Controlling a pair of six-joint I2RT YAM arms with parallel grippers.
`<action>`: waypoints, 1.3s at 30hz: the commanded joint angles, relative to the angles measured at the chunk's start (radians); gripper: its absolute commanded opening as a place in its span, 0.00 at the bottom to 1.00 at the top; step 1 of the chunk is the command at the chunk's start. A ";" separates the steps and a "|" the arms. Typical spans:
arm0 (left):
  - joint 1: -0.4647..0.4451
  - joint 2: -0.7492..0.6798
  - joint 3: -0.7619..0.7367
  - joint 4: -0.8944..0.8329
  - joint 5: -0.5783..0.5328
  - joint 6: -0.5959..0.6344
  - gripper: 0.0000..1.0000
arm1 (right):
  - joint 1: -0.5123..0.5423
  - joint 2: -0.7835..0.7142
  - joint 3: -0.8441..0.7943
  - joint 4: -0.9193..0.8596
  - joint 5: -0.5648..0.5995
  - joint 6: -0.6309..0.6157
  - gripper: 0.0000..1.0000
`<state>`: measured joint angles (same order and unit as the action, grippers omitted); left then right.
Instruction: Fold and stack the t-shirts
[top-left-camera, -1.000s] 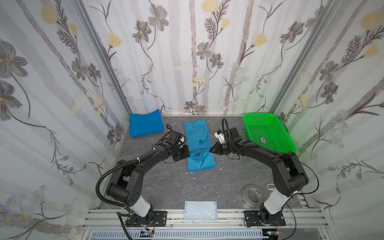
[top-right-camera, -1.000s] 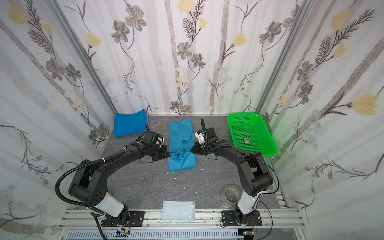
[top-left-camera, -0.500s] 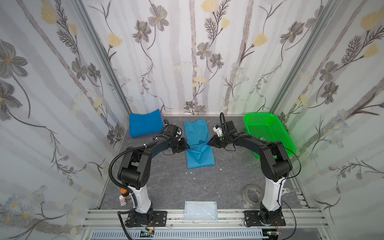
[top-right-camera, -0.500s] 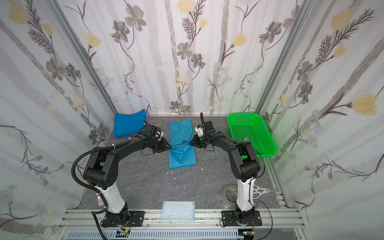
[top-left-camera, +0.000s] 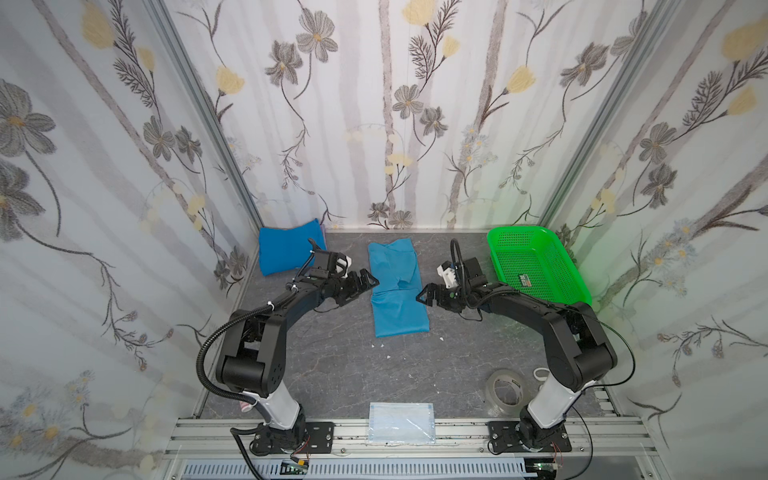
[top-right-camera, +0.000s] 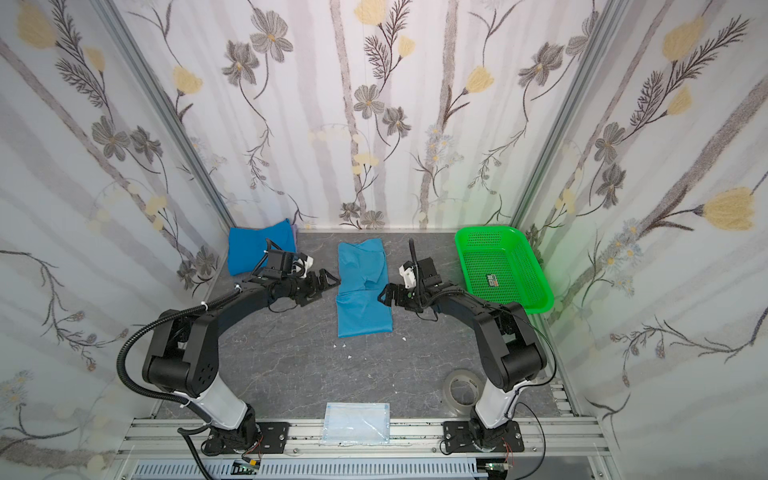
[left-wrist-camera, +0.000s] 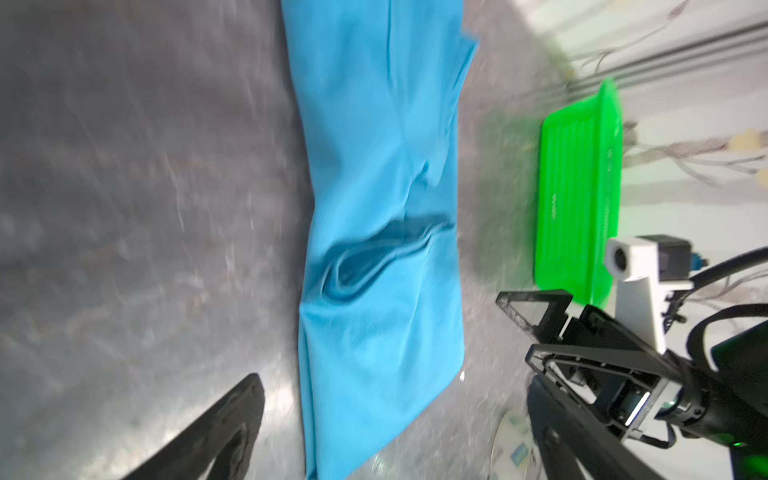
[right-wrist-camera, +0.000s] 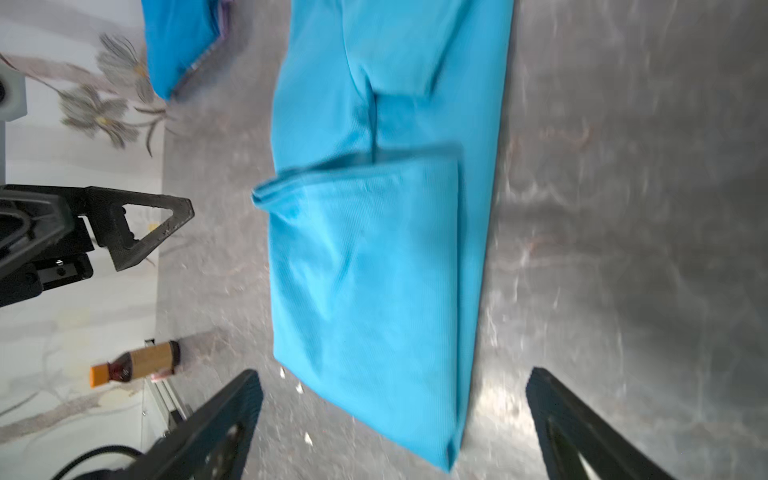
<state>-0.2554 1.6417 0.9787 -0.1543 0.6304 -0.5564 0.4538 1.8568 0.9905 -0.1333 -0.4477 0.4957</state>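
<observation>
Wide open, left end effector (top-left-camera: 369, 281), right end effector (top-left-camera: 424, 293) beside t-shirt (top-left-camera: 398, 309)

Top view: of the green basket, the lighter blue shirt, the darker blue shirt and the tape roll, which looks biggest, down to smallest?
1. green basket and lighter blue shirt: about alike, too close to rank.
2. darker blue shirt, partly hidden by the left arm.
3. tape roll, smallest, though nearer the camera.

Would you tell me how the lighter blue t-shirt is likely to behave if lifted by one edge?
Likely floppy: the lighter blue t-shirt lies flat in folded layers with a soft pucker, so it would probably drape and unfold. It looks thin, so probably light. Pushed, it would likely bunch rather than slide whole.
</observation>
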 joint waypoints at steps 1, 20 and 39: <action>-0.051 -0.062 -0.113 0.035 -0.014 -0.022 0.98 | 0.044 -0.059 -0.094 0.060 0.050 -0.030 0.99; -0.232 0.028 -0.285 0.228 -0.100 -0.129 0.40 | 0.084 0.004 -0.191 0.157 0.001 -0.052 0.42; -0.276 -0.273 -0.486 0.007 -0.166 -0.117 0.00 | 0.245 -0.212 -0.373 0.048 0.047 0.004 0.00</action>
<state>-0.5224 1.4288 0.5278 -0.0505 0.4824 -0.6815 0.6491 1.6939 0.6567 -0.0677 -0.4103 0.4603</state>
